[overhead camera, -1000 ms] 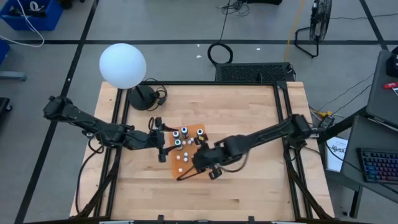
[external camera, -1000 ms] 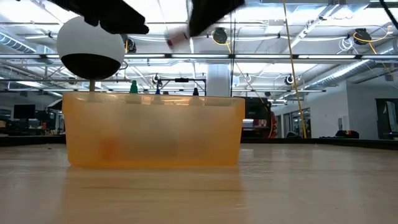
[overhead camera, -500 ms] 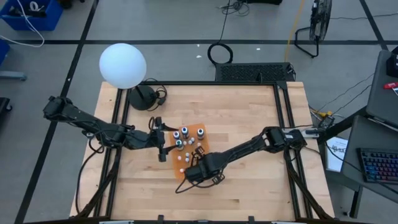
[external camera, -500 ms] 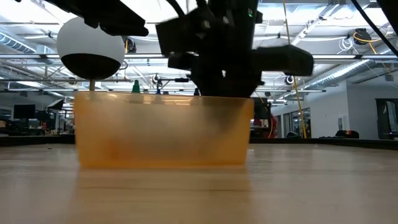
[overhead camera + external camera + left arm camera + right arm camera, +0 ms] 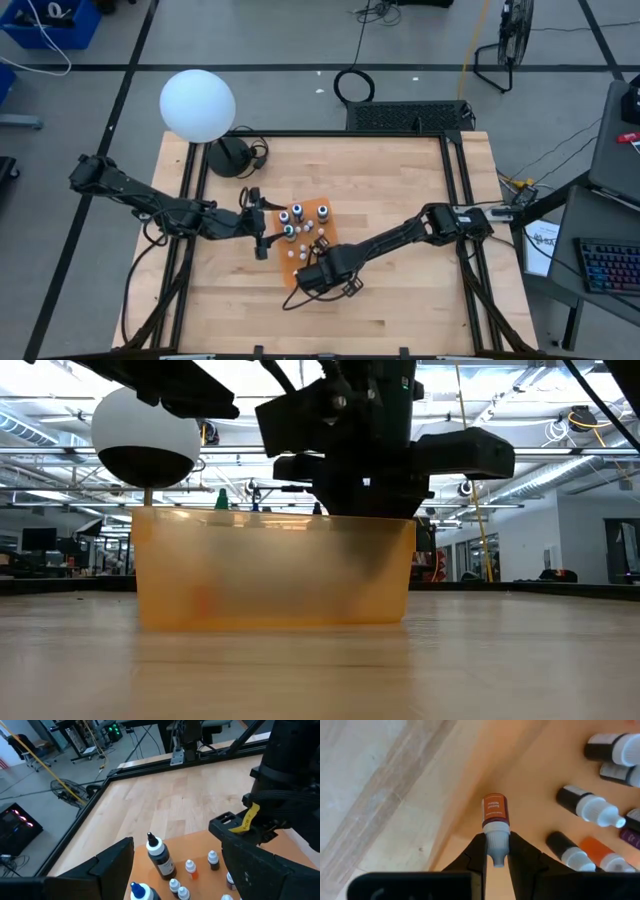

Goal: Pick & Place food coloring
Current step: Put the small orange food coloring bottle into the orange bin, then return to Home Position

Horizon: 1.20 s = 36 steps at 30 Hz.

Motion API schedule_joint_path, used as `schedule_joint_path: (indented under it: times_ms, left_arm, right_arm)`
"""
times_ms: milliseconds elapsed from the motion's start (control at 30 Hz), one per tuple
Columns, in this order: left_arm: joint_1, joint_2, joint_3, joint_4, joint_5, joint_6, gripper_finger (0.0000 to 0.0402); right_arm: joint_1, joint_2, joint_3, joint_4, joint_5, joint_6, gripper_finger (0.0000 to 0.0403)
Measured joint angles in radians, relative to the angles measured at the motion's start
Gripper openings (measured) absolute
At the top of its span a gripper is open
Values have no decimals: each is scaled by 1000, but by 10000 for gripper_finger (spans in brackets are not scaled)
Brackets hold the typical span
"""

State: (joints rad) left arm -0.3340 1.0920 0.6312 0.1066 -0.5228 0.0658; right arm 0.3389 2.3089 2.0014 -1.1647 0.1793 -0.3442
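Note:
The food coloring bottles [image 5: 300, 225] stand and lie in a shallow orange tray [image 5: 288, 270] at mid-table; its translucent wall [image 5: 250, 575] fills the low view. My right gripper [image 5: 318, 275] hovers over the tray's near end, shut on one bottle with a red-brown label [image 5: 495, 810]. My left gripper [image 5: 262, 237] is open at the tray's left rim, its fingers wide apart with several bottles [image 5: 160, 857] ahead of them. It does not touch the tray. My right gripper pinches the red-brown bottle by its white cap [image 5: 496, 837] between the two fingertips [image 5: 477, 852]. It comes from above, pointing down. The bottle hangs below the fingers over the orange tray floor [image 5: 535, 780]; whether its base touches the floor, I cannot tell.
A large white globe [image 5: 197, 105] on a black base [image 5: 230, 155] stands at the table's far left corner. Other bottles [image 5: 590, 807] lie close beside the held one. Bare wood lies to the right of the tray and along the near edge.
My right gripper has come down from high above the tray to its near end, carrying the bottle. The tray has slid a little toward the table's right.

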Motion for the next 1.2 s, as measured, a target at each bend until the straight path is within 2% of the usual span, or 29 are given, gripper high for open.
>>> schedule_joint_path:
  times_ms: [67, 267, 367, 500, 733, 833, 1033, 1100, 1200]
  left_arm:
    - [0, 0, 0, 0, 0, 0, 299]
    - [0, 0, 0, -8, 3, -2, 299]
    - [0, 0, 0, -8, 22, -5, 299]
    - [0, 0, 0, -9, 26, -4, 299]
    - [0, 0, 0, -9, 25, 0, 299]
    - [0, 0, 0, -7, 25, 0, 299]
    - [-10, -4, 0, -13, 26, 22, 299]
    - [-14, -15, 0, -35, 31, 25, 299]
    - [-11, -43, -20, -46, 65, 26, 299]
  right_arm:
    - [0, 0, 0, 21, -1, -8, 53]
    - [14, 0, -1, 106, 2, -20, 126]
    - [24, 1, -2, 152, 7, -19, 147]
    - [40, 1, -2, 171, 73, -20, 159]
    - [84, -25, -4, 165, 191, 11, 157]
    - [105, -85, -3, 168, 214, 95, 155]
    - [141, -283, -20, 141, 214, 380, 154]
    - [157, -385, -81, 160, 246, 437, 150]
    - [187, -567, -270, 277, 365, 460, 143]
